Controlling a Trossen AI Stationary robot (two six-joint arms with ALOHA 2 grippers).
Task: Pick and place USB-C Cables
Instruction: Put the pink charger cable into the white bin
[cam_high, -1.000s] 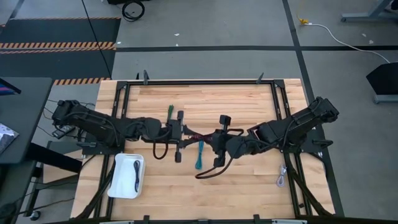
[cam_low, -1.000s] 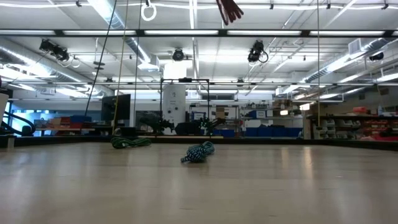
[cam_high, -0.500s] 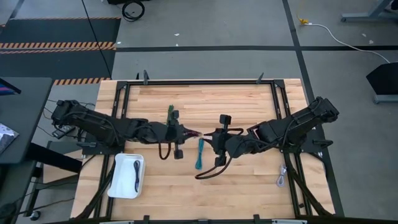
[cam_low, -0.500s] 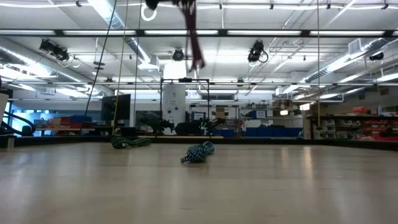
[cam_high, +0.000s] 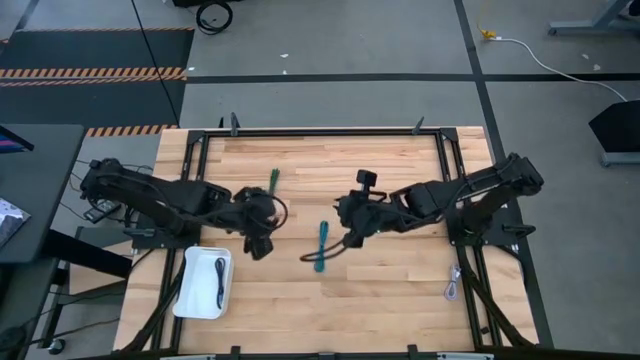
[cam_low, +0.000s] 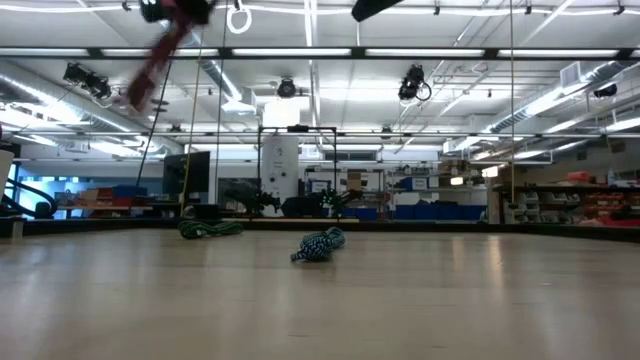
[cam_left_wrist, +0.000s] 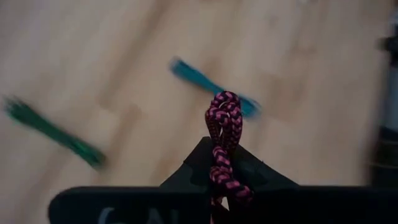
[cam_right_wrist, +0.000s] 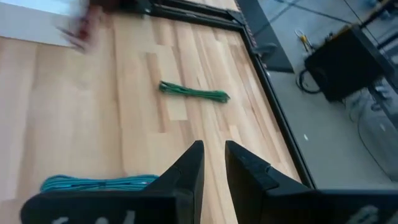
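Note:
My left gripper (cam_high: 263, 224) (cam_left_wrist: 219, 163) is shut on the dark red USB-C cable (cam_left_wrist: 224, 124), which shows blurred at the low view's top left (cam_low: 158, 58). My right gripper (cam_high: 343, 222) (cam_right_wrist: 213, 163) hangs over the table's middle, its fingers a narrow gap apart with nothing between them. The teal cable (cam_high: 321, 245) (cam_low: 320, 244) lies flat on the wood between the arms. The green cable (cam_high: 272, 182) (cam_right_wrist: 194, 93) lies farther back. A black cable (cam_high: 219, 282) lies in the white tray (cam_high: 192, 295). My left gripper pinches the dark red cable bundle (cam_left_wrist: 222, 173) between its two fingers. A folded end (cam_left_wrist: 224, 102) sticks out past the fingertips. The fingers slant downward from the table's left. The cable is lifted clear of the table and slants below the gripper in the low view.
A pale grey cable (cam_high: 452, 285) lies at the table's right edge beside the black frame rail (cam_high: 470, 290). Black rails run along the table's far and side edges. Bare wood lies near the front edge, right of the tray.
The dark red cable stretched between both grippers; now it hangs from the left one alone. My left gripper has carried it toward the table's left edge, rolling and tipping downward, and the cable swings. My right gripper has tipped down a little and swung slightly toward the far edge.

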